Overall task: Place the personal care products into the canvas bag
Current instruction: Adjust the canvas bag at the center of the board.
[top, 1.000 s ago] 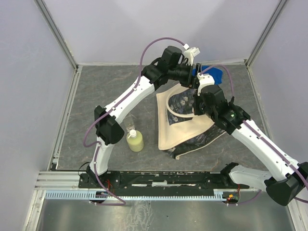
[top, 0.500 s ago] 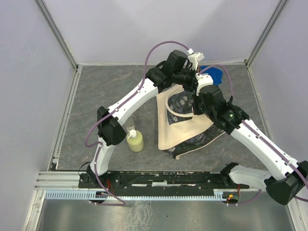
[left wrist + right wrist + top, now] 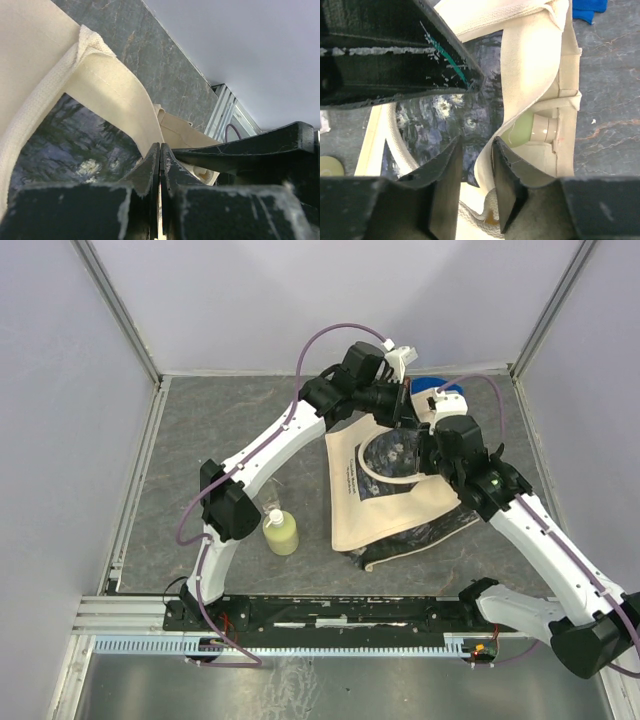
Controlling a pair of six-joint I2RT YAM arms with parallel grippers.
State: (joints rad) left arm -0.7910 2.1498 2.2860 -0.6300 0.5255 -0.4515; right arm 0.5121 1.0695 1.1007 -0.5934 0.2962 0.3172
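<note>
The canvas bag (image 3: pixel 372 512) lay mid-table, its contents mostly hidden by folds. One yellow-green bottle (image 3: pixel 520 131) showed inside, and a second bottle (image 3: pixel 281 533) stood on the table to its left. The left gripper (image 3: pixel 160 160) was clamped tight on the bag's rim. The right gripper (image 3: pixel 476 144) stood partly open astride a canvas fold. The panel's lettering was too small to read.

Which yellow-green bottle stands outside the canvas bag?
The upright bottle on the table beside the left arm; the other bottle sits inside the canvas bag.
</note>
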